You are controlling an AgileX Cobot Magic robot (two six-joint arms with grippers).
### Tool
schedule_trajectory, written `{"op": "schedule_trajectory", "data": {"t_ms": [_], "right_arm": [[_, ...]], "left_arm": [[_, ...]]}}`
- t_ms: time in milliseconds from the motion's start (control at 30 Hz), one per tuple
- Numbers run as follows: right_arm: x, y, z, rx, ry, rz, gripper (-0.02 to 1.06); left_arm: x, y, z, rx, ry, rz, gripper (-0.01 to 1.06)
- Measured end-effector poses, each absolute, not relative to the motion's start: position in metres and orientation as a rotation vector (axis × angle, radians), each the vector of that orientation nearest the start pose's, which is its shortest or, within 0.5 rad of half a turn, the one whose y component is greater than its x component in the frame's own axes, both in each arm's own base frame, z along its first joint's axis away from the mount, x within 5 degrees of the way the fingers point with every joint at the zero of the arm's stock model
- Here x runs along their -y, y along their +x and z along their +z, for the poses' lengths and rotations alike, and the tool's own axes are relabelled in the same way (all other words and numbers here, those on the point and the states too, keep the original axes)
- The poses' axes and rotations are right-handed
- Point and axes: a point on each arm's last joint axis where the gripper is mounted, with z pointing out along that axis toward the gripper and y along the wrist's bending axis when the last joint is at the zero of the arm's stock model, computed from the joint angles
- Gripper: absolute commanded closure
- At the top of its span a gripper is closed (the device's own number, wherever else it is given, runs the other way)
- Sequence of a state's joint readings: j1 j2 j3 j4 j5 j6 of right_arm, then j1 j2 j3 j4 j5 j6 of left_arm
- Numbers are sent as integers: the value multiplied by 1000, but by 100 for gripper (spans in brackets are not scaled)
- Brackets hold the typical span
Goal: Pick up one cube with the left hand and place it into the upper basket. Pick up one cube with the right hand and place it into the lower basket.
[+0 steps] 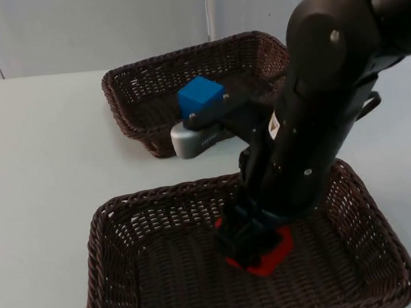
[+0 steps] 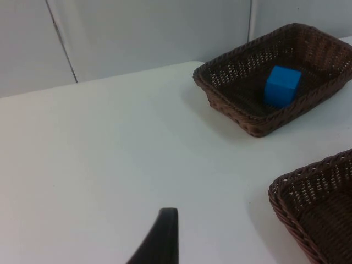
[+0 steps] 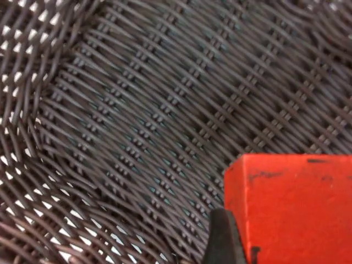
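Altogether two baskets and two cubes are on the white table (image 1: 38,155): one blue cube (image 1: 201,96) and one red cube (image 1: 267,253). The right gripper (image 1: 244,239) reaches down into the lower basket (image 1: 107,229), and the red cube is right at its fingertips. In the right wrist view the red cube (image 3: 291,206) lies against a black fingertip (image 3: 223,239), but whether the fingers clamp it or have let go cannot be told, since the arm covers them from above. That arm also hides much of the red cube, the lower basket's middle, and part of the upper basket (image 1: 123,96) behind it. The blue cube rests inside the upper basket, beyond the right gripper, near the partition wall (image 1: 91,26). The left wrist view shows one fingertip (image 2: 162,239) of the left gripper over bare table; the blue cube (image 2: 282,85) lies well ahead of it in the upper basket (image 2: 220,82), and a corner of the lower basket (image 2: 286,190) is cut off at the frame's edge. That gripper is empty, but whether it is open or closed cannot be judged.
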State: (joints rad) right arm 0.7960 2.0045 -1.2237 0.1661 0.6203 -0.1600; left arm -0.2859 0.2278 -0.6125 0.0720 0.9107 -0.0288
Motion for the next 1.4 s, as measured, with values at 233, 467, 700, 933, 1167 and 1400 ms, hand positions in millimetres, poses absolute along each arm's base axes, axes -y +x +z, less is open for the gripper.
{"op": "schedule_trajectory", "data": {"t_ms": [233, 467, 700, 933, 1167, 1400], "right_arm": [[-281, 263, 126, -2683, -1185, 269, 89], [-281, 263, 126, -2680, -1184, 270, 44], [-281, 263, 126, -2680, -1184, 270, 33], [-281, 263, 127, -2676, -1182, 272, 33], [-280, 263, 155, -2603, -1157, 306, 33], [-271, 253, 227, -2432, -1095, 384, 33]], "left_arm": [[3, 29, 319, -1992, 266, -116, 13], [3, 29, 319, -1992, 266, -116, 13], [3, 29, 319, -1992, 266, -116, 13], [3, 29, 319, -1992, 266, -116, 13], [3, 29, 319, -1992, 266, -116, 13], [3, 29, 319, -1992, 266, -116, 13]]}}
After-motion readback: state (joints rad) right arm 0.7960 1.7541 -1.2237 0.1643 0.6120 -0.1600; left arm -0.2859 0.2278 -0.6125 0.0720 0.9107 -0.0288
